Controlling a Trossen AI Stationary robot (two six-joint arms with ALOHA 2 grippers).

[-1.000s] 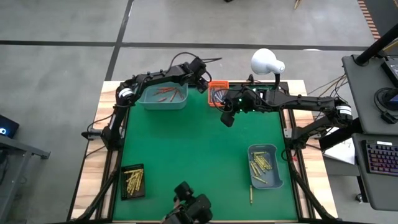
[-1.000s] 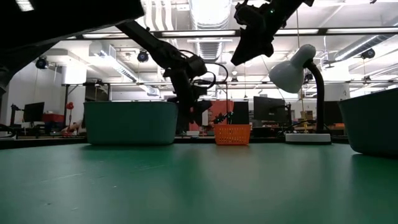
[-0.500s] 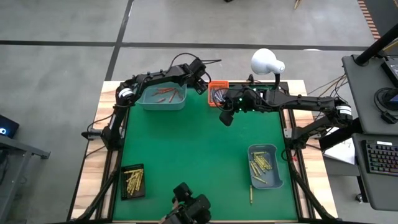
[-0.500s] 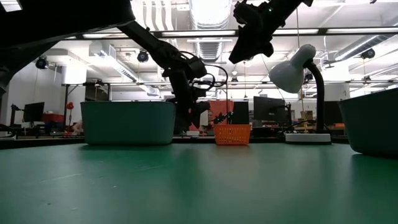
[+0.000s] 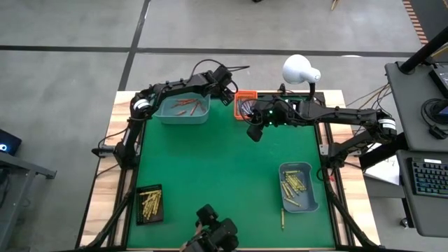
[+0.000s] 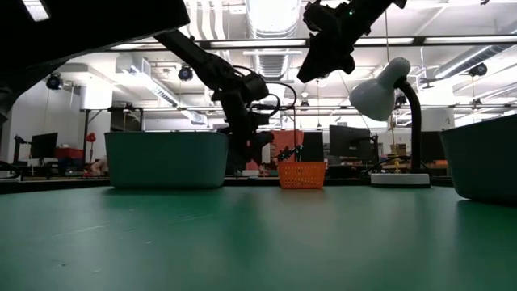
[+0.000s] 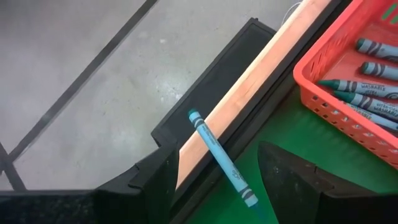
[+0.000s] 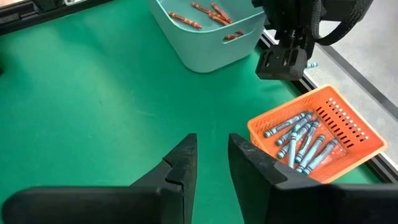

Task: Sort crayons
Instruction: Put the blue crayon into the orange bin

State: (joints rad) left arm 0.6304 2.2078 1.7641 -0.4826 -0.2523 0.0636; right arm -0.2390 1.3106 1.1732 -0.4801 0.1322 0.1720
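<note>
My left gripper (image 5: 229,96) is at the table's far edge, between a teal bin (image 5: 183,108) of orange-red crayons and an orange basket (image 7: 323,87) of blue-grey crayons. It is open (image 7: 214,152). A blue crayon (image 7: 219,155) lies slanted across the wooden edge rail (image 7: 249,81), its near end between the fingers; I see no touch. My right gripper (image 5: 255,131) hangs high over the mat just nearer than the basket (image 8: 317,137), fingers a little apart (image 8: 212,146) and empty.
A teal bin (image 5: 299,185) with yellow-gold crayons stands near the right edge, and one loose crayon (image 5: 283,218) lies in front of it. A black tray (image 5: 149,203) of yellow-gold crayons sits near left. A white lamp (image 5: 301,70) stands at the back.
</note>
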